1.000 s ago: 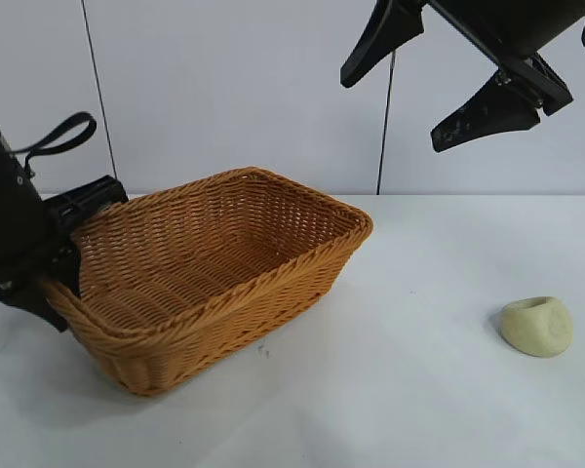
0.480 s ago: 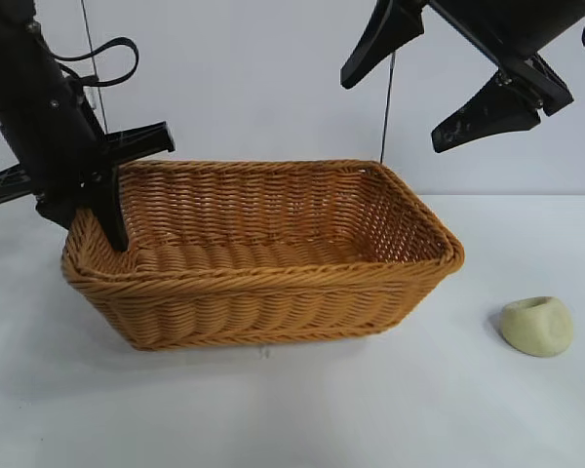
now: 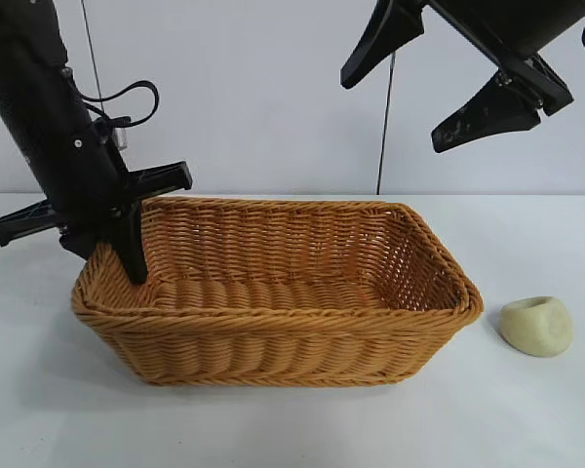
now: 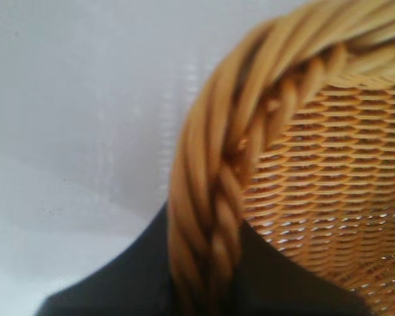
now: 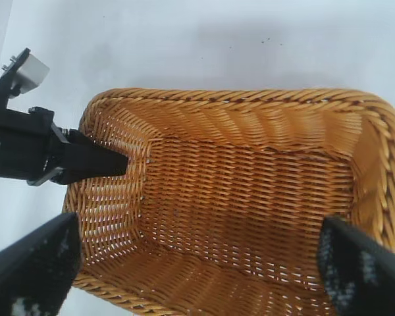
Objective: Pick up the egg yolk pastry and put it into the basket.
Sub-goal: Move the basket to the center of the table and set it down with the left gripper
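Note:
The orange-tan wicker basket stands in the middle of the white table, its long side facing the exterior camera. My left gripper is shut on the basket's braided rim at its left end; one finger reaches inside the basket. The egg yolk pastry, a pale cream lump with a dimple, lies on the table just right of the basket. My right gripper hangs open and empty high above the basket's right part. The right wrist view looks down into the empty basket and shows the left gripper at its end.
A white wall rises behind the table. A thin dark cable hangs down it behind the basket. Bare table lies in front of the basket and round the pastry.
My left gripper has swung the basket round from a diagonal lie to long side facing the camera and shifted it right, nearer the pastry. The right arm and pastry have not moved.

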You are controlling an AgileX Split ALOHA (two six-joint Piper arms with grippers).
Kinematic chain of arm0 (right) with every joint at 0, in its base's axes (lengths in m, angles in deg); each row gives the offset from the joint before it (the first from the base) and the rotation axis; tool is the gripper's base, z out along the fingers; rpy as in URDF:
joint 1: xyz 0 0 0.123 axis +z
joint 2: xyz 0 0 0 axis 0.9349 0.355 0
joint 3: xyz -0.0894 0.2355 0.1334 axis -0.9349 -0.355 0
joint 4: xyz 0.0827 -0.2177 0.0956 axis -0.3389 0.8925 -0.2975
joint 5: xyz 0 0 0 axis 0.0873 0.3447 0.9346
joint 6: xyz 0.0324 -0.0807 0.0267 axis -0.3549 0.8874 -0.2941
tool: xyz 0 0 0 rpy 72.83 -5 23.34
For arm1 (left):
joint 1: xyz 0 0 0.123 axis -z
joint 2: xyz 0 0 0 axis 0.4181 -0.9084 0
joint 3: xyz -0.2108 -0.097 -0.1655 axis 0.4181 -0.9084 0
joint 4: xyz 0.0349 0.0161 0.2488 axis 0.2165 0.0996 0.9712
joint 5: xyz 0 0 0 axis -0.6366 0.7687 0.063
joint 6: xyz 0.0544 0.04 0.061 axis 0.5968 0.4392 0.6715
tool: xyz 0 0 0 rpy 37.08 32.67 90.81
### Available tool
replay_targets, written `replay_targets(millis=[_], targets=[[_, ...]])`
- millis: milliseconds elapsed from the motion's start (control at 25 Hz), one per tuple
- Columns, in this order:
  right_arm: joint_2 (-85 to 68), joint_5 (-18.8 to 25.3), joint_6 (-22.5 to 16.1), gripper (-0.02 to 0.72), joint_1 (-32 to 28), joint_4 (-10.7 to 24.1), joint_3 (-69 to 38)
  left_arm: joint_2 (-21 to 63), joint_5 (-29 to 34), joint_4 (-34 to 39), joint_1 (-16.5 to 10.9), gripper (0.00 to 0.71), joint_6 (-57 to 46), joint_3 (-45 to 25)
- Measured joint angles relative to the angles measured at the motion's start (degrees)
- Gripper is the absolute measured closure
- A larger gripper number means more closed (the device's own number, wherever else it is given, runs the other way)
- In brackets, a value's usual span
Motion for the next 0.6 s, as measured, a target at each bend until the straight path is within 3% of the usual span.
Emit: replay_targets(millis=[160,200,400,480,600], targets=[[0.0,0.0,0.0,0.008,0.0,0.0,0.0,0.0,0.1,0.0,0.0,0.579,0.4,0.0],[0.0,0.0,0.0,0.008,0.0,0.0,0.0,-0.1,0.1,0.0,0.0,0.536,0.4,0.0],[0.0,0.0,0.0,0.008,0.0,0.0,0.0,-0.2,0.4,0.0,0.0,0.155,0.5,0.0],[0.0,0.1,0.0,0.008,0.0,0.0,0.0,0.4,1.2,0.0,0.0,0.085,0.5,0.0],[0.0,0.1,0.0,0.008,0.0,0.0,0.0,3.6,1.9,0.7,0.0,0.048,0.5,0.0]])
